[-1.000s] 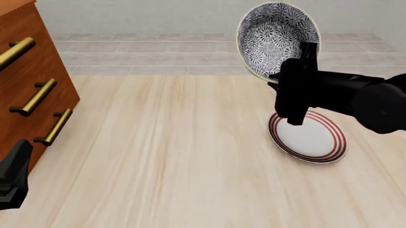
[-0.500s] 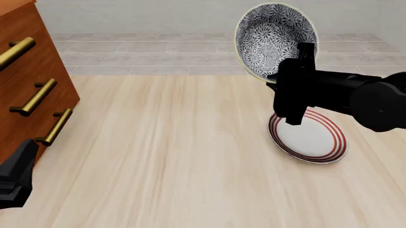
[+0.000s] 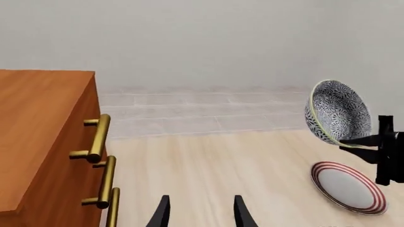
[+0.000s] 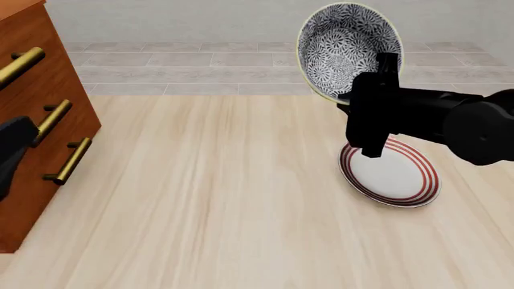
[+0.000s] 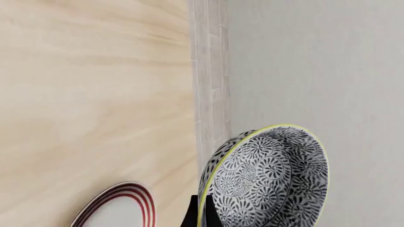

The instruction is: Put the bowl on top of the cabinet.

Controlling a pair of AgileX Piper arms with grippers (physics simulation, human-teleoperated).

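The bowl (image 4: 345, 48), white with a dense dark floral pattern and a yellowish rim, hangs tilted on its side high over the table's right part. My right gripper (image 4: 387, 62) is shut on its rim. In the right wrist view the fingers (image 5: 203, 213) pinch the rim of the bowl (image 5: 271, 179). The reddish-brown cabinet (image 4: 40, 114) with brass bar handles stands at the far left, well apart from the bowl. My left gripper (image 3: 200, 215) is open and holds nothing. In the front view the left arm (image 4: 12, 150) sits in front of the cabinet's drawers. The left wrist view shows the cabinet (image 3: 38, 132) and the bowl (image 3: 334, 116).
A flat white plate (image 4: 391, 174) with red rings lies on the table right under the right arm, also in the left wrist view as plate (image 3: 347, 187). Light wood table between the cabinet and plate; a tiled floor strip and pale wall lie beyond.
My left arm has risen from the lower left corner up in front of the cabinet's drawers. The right gripper and the bowl have shifted only slightly.
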